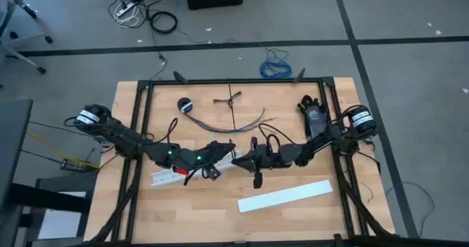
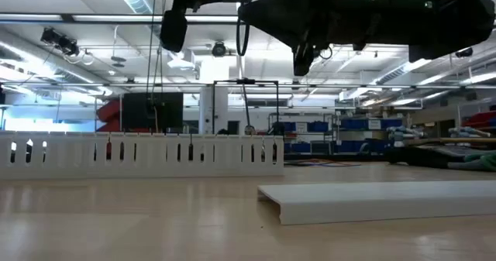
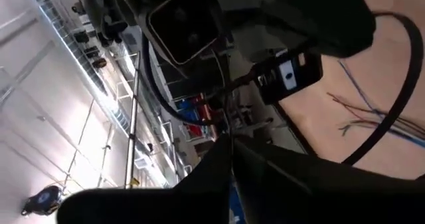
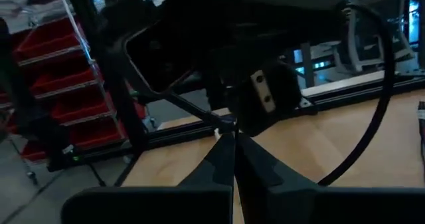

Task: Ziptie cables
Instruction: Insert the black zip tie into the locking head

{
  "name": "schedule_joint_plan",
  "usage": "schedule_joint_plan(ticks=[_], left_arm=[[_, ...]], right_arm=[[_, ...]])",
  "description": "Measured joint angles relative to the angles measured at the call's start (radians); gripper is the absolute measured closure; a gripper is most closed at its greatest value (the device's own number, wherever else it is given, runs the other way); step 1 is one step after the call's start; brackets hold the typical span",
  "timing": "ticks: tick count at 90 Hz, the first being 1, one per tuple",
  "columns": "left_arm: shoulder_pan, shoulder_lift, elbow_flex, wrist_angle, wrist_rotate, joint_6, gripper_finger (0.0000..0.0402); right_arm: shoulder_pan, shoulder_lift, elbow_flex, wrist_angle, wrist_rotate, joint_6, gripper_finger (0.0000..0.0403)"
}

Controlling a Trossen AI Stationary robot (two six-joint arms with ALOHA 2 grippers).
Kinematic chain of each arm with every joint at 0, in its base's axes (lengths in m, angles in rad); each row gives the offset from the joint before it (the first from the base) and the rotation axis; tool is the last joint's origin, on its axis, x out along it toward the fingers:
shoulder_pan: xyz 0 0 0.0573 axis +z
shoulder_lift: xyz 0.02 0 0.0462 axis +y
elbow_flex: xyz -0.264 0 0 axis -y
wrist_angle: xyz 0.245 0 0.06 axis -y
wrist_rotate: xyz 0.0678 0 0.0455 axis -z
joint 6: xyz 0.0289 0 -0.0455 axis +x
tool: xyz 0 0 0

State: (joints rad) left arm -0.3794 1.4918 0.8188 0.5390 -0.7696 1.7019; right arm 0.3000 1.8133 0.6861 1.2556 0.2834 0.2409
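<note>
Cables [image 1: 233, 122] lie lengthwise left to right, slightly bowed

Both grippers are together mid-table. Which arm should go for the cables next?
Left, by a small margin. The left gripper sits slightly nearer the cables than the right gripper, and only the left wrist view shows them.

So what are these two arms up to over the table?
Both arms are raised above the middle of the table, their claws meeting tip to tip: left claw, right claw. Something thin seems to be pinched between them, too small to identify. The cables lie loose on the table farther back, not bundled yet. A white slotted strip sits under the left arm and a flat white cover lies nearer the front.
</note>
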Motion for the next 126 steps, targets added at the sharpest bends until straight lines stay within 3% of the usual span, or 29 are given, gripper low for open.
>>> schedule_joint_plan(ticks=[57,126], left_arm=[[-0.002,0.053,0.000,-0.042,-0.009,0.029,0.0401],[-0.003,0.053,0.001,-0.072,-0.094,0.136,0.0401]], right_arm=[[-0.043,0.000,0.000,0.004,-0.068,0.039,0.0402],[-0.064,0.000,0.000,0.020,-0.097,0.080,0.0403]])
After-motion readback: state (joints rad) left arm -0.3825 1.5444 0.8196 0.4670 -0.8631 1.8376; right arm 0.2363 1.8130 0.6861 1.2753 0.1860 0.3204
